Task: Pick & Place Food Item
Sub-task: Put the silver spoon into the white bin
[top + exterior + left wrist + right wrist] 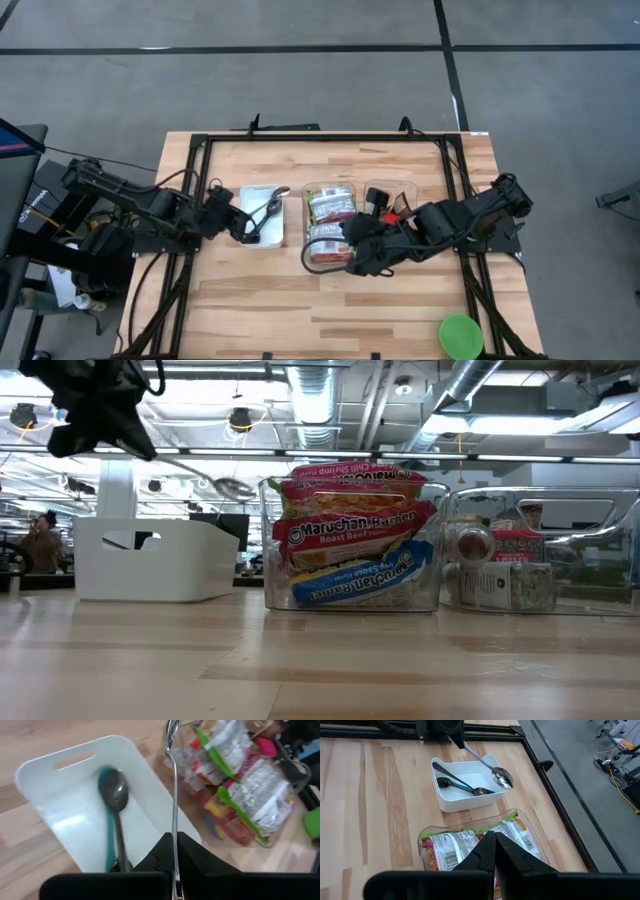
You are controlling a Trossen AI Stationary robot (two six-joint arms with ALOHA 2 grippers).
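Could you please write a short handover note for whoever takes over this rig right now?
Left gripper: shut on a silver metal spoon, held above the white plastic bin; the spoon's bowl reaches out past the bin's edge toward the noodles.
Right gripper: shut, holding nothing visible, above the clear plastic bin of ramen noodle packets.
In the white bin: a teal-handled spoon and at least one more utensil.
A second clear bin with jars sits beside the ramen; a green lid lies at the table's near right corner.
Done: spoon lifted. Left: placing it; no food item picked yet.
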